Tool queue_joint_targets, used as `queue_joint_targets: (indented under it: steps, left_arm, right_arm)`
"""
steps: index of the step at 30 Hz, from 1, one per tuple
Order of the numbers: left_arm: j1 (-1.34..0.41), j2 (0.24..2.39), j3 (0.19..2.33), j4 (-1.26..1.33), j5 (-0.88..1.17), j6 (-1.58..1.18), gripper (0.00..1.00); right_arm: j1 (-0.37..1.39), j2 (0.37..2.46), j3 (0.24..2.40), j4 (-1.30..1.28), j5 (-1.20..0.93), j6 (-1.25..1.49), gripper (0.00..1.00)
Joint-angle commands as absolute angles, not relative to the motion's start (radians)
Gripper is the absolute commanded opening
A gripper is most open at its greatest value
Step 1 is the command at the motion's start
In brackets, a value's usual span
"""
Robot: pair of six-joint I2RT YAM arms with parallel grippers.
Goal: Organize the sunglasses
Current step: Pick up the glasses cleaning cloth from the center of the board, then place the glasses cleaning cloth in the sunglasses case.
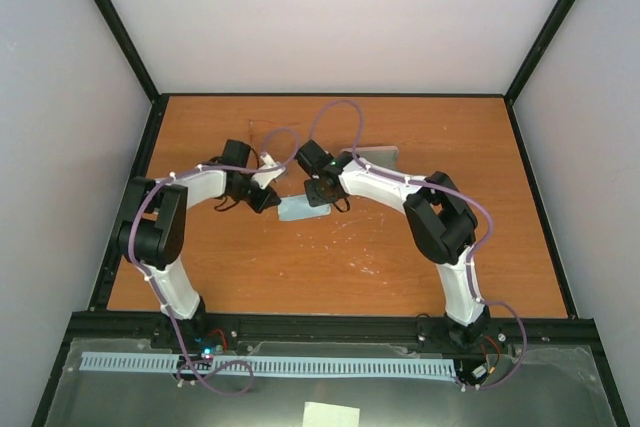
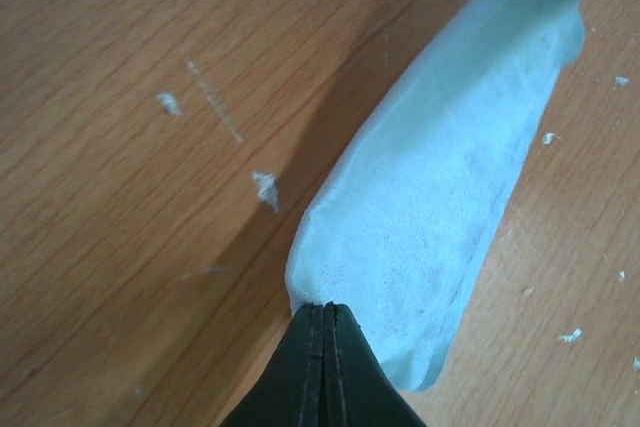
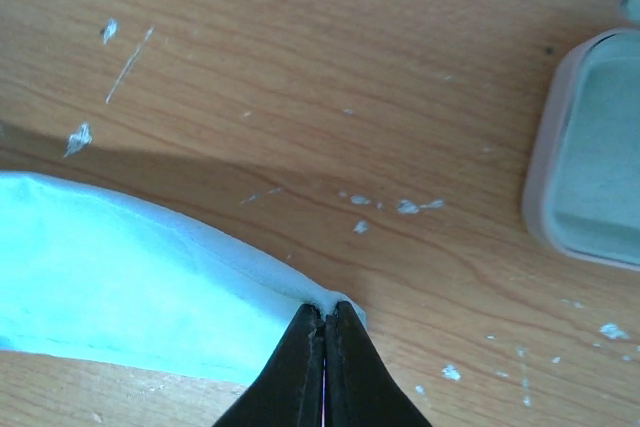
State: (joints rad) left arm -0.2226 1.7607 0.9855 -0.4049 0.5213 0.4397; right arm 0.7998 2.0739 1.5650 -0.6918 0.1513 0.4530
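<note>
One cloth [image 2: 440, 197] is stretching between the left hand [image 2: 323, 312] and right hand [image 3: 323, 309], each pinching shut on a corner. One pink case [image 3: 590, 157] is lying nearby. One sunglasses [image 1: 265, 154], probably, is peeking out behind the left wrist. Bare surface [image 1: 330, 267] is showing toward the near edge.

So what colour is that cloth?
Pale blue. The cloth shows best in the left wrist view.

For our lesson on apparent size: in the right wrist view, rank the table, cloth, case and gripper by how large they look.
Largest to smallest:
1. table
2. cloth
3. case
4. right gripper
Cloth and case both run off the frame, so only their visible parts count.
</note>
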Motion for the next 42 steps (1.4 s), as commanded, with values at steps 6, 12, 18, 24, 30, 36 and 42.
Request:
queue_joint_targets:
  steps: [6, 12, 18, 24, 30, 36, 42]
  left_arm:
    - [-0.313, 1.838, 1.103, -0.396, 0.545, 0.391, 0.00]
    - [-0.346, 1.889, 1.190, -0.392, 0.546, 0.371, 0.00]
    - [-0.390, 1.966, 1.282, -0.411, 0.559, 0.354, 0.00]
    - [-0.436, 2.036, 1.374, -0.428, 0.573, 0.342, 0.00]
    - [-0.450, 2.105, 1.493, -0.462, 0.577, 0.335, 0.00]
    - [-0.476, 2.173, 1.614, -0.497, 0.583, 0.328, 0.00]
    - [-0.515, 2.228, 1.685, -0.519, 0.593, 0.318, 0.00]
  right_arm:
    - [0.769, 2.000, 1.527, -0.708, 0.240, 0.463, 0.03]
    - [0.731, 1.957, 1.476, -0.714, 0.269, 0.468, 0.03]
    - [0.686, 1.925, 1.451, -0.712, 0.287, 0.467, 0.03]
    - [0.644, 1.901, 1.429, -0.722, 0.302, 0.458, 0.03]
    - [0.598, 1.884, 1.408, -0.728, 0.308, 0.440, 0.03]
    - [0.554, 1.868, 1.387, -0.716, 0.301, 0.417, 0.03]
    - [0.519, 1.851, 1.369, -0.712, 0.307, 0.399, 0.03]
